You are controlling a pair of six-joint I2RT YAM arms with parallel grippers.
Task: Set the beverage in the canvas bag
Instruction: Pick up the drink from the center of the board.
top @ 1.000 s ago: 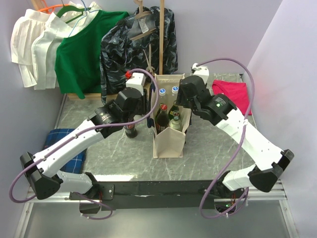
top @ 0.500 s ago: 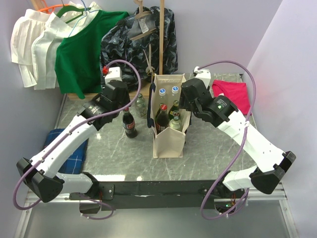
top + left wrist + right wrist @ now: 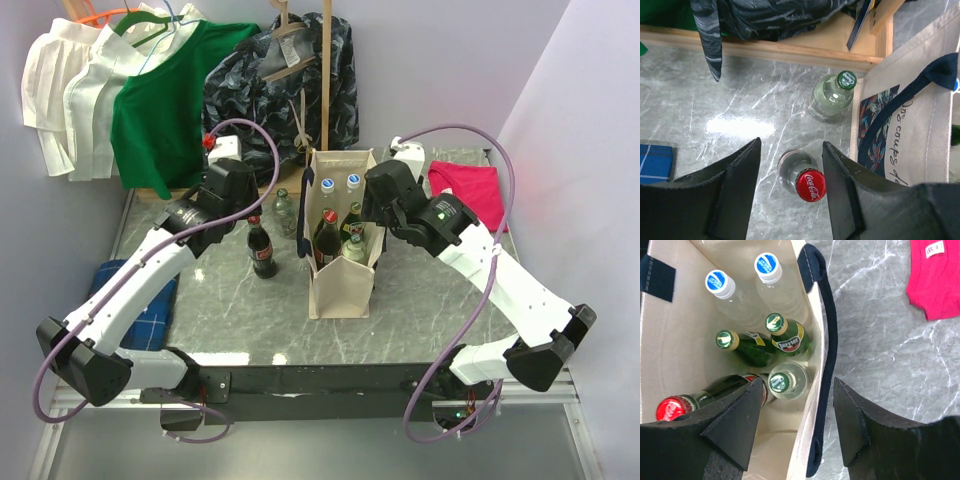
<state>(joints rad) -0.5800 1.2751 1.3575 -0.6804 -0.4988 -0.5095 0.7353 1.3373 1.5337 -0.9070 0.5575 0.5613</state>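
The cream canvas bag (image 3: 340, 285) with navy handles stands mid-table and holds several bottles. A cola bottle (image 3: 263, 250) with a red cap (image 3: 810, 185) stands on the table left of the bag (image 3: 920, 125). A clear bottle with a green cap (image 3: 285, 212) stands behind it, also in the left wrist view (image 3: 832, 95). My left gripper (image 3: 791, 150) is open above the cola bottle, whose cap lies between the fingers, untouched. My right gripper (image 3: 799, 385) is open and straddles the bag's right wall and navy handle (image 3: 822, 330); it also shows in the top view (image 3: 372, 215).
A pink cloth (image 3: 468, 190) lies right of the bag. A blue checked cloth (image 3: 140, 290) lies at the table's left edge. Garments hang at the back, among them a dark patterned one (image 3: 280, 90), above a wooden rack base (image 3: 790, 50).
My left arm has swung left and back, away from the bag's side, and now hangs over the cola bottle. The green-capped bottle has come into view. The right arm has barely moved.
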